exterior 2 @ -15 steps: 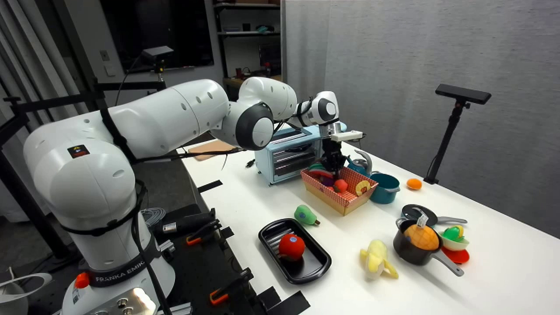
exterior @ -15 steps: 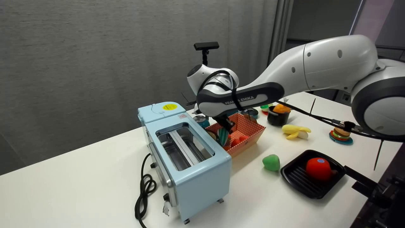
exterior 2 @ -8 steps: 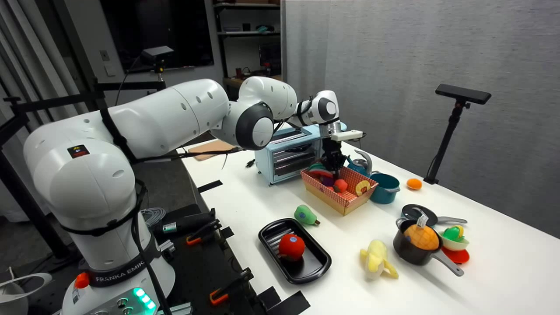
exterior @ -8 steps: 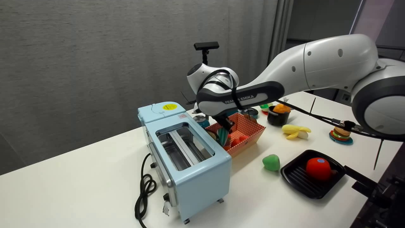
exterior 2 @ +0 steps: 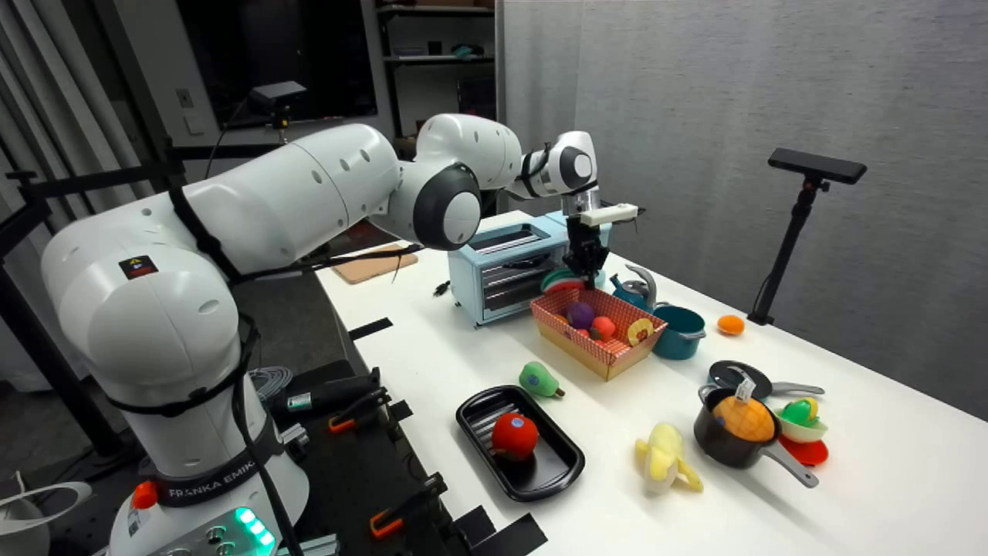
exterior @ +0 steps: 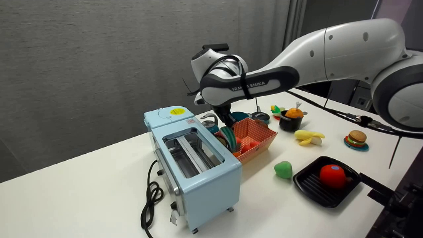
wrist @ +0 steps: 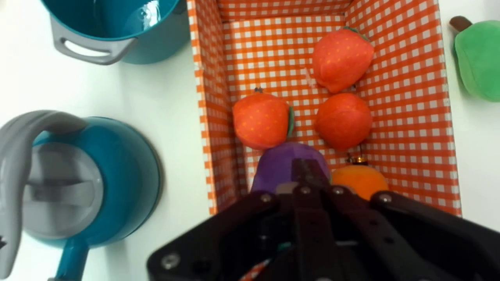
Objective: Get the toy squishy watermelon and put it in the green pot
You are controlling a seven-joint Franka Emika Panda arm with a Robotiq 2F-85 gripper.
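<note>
- Your tool [wrist: 308, 171] is narrow, apparently pinching the toy watermelon [exterior: 228, 138] over the end of the basket [exterior 2: 571, 344] nearest the toaster oven [exterior: 211, 186].
- Raise it slowly past the rim, then release low inside the teal pot [exterior 2: 678, 340] beside, likely the green one meant.
- The arm [exterior: 307, 59] reads FRANKA EMIKA, partly strapped over; the yellow label [exterior: 177, 111] is illegible.

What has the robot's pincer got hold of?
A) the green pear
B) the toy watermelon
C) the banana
B: the closed pincer has the toy watermelon at its tip in both exterior views, while the banana and the green pear lie on the table.
</note>
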